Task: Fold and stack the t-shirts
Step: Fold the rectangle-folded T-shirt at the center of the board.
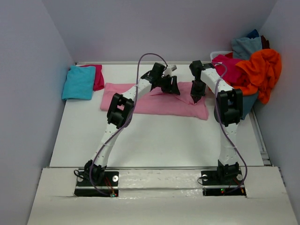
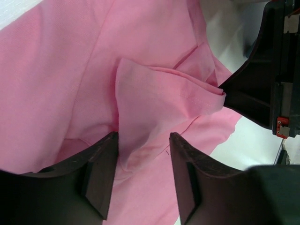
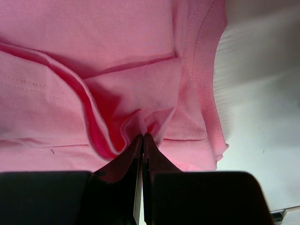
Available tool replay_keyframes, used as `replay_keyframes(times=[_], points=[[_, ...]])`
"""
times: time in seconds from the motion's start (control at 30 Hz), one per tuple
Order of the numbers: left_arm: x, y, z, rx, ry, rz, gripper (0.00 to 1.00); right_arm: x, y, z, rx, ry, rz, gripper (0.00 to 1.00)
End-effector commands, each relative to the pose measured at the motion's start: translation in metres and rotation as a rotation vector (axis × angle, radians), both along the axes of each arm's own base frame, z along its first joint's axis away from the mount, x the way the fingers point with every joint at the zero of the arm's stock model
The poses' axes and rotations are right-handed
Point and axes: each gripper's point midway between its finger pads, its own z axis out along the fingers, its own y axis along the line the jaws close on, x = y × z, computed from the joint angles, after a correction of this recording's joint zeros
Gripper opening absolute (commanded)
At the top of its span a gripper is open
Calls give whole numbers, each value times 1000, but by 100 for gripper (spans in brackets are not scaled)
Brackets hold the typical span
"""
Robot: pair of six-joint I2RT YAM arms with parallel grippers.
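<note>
Left pincer (image 2: 143, 140) gaped astride a raised fold, right pincer (image 3: 143, 137) pinched the same cloth shut | far left: we saw a folded turquoise t-shirt (image 1: 78, 82) over a magenta t-shirt (image 1: 98, 77), done | centre: light pink cotton t-shirt (image 1: 140, 101), we judged part-folded | right: orange t-shirt (image 1: 262, 70) and grey-blue t-shirt (image 1: 246, 47) heaped, left to do

A light pink t-shirt (image 1: 140, 101) is spread, rumpled, at centre; a turquoise t-shirt (image 1: 78, 82) is folded on a magenta t-shirt (image 1: 98, 77) upper left; an orange t-shirt (image 1: 262, 70) is heaped upper right.

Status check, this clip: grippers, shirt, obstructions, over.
Left gripper open, straddling a raised fold of the light pink cloth t-shirt. Right gripper shut, pinching the same shirt. Nothing in the way.
</note>
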Motion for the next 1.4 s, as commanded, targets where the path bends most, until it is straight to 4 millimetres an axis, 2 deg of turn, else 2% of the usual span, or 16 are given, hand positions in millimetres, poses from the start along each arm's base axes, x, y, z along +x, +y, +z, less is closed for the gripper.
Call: replay_keyframes(times=[0.0, 0.43, 0.7, 0.9, 1.0, 1.37], points=[[4, -6, 19, -26, -65, -6, 54, 7, 5, 8, 12, -30, 12, 7], [3, -4, 11, -11, -50, -7, 29, 7, 4, 10, 12, -36, 11, 7], [3, -3, 9, -1, -50, -4, 18, 7, 4, 10, 12, -35, 12, 7], [4, 1, 6, 21, -57, 12, 9, 18, 3, 25, 1, -89, 0, 7], [4, 3, 9, 30, -69, 20, 6, 26, 3, 31, -4, -105, -5, 7], [6, 13, 17, 57, -113, 62, 6, 46, 4, 38, -20, -128, -11, 7]])
